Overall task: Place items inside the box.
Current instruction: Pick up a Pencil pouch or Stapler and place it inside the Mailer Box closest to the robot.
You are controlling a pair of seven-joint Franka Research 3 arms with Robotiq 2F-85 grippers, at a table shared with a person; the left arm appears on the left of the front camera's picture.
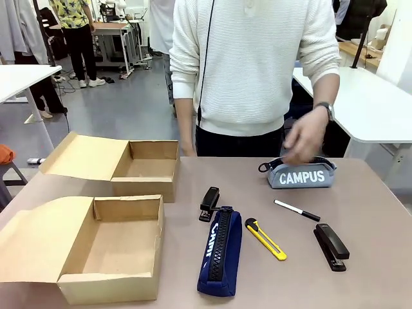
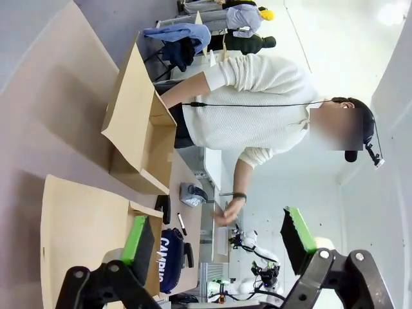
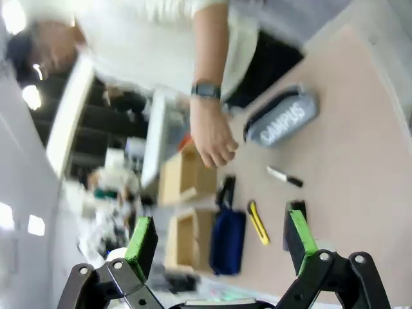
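Two pincers, left (image 2: 215,215) and right (image 3: 219,219), stand spread, gripping nothing. On the surface (image 1: 376,215), small stapler (image 1: 209,203), long stapler (image 1: 331,246), knife (image 1: 265,239), marker (image 1: 297,210) and navy case (image 1: 220,252) lie toward three o'clock of the near box (image 1: 109,286). A person's blurred hand (image 1: 308,138) is at twelve o'clock of the CAMPUS case (image 1: 301,175).

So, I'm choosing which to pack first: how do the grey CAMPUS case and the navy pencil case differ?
The grey CAMPUS pencil case lies crosswise at the far side, by the person's hand; the navy pencil case lies lengthwise nearer the robot, with no hand near. The grey one shows white lettering to the front; the navy one shows its black zip on top. Both lie on the table, not boxed.
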